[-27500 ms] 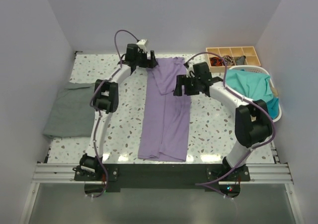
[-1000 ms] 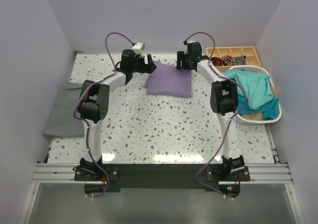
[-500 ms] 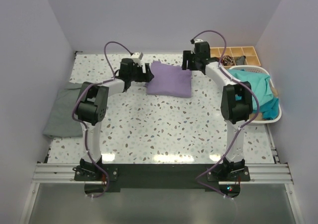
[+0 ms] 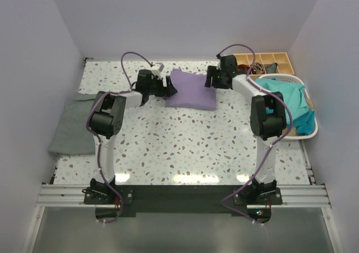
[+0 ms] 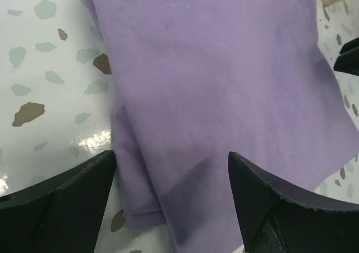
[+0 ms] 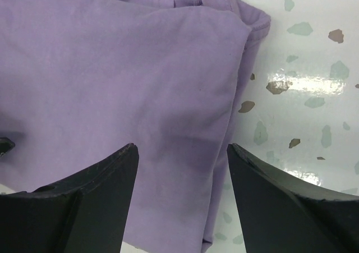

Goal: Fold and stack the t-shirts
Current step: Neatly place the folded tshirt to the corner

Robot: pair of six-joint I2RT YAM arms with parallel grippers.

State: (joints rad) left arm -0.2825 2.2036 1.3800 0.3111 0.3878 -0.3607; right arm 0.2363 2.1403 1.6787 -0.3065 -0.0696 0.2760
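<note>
lavender t-shirt [image 4: 192, 89] sits folded small, left gripper [image 4: 167, 86] and right gripper [image 4: 211, 77] just dropped to its side edges, both with jaws apart, probably to carry it onto the grey t-shirt [image 4: 73, 127].

Lavender purple soft cloth short-sleeved t-shirt [image 4: 192, 90]: folded into a compact rectangle. It lies flat near the far edge of the speckled desk [image 4: 185, 146], about midway between the left and right edges. My left wrist view shows stacked fold layers along one side. My right wrist view shows a stitched hem at one corner. The top surface is smooth, with shallow creases only.

Grey soft cloth t-shirt [image 4: 73, 124]: folded and flat, at the left edge, well apart from the lavender one.

Teal soft cloth t-shirts [image 4: 283, 99]: unfolded, crumpled in a heap at the right edge, toward the far right corner.
</note>
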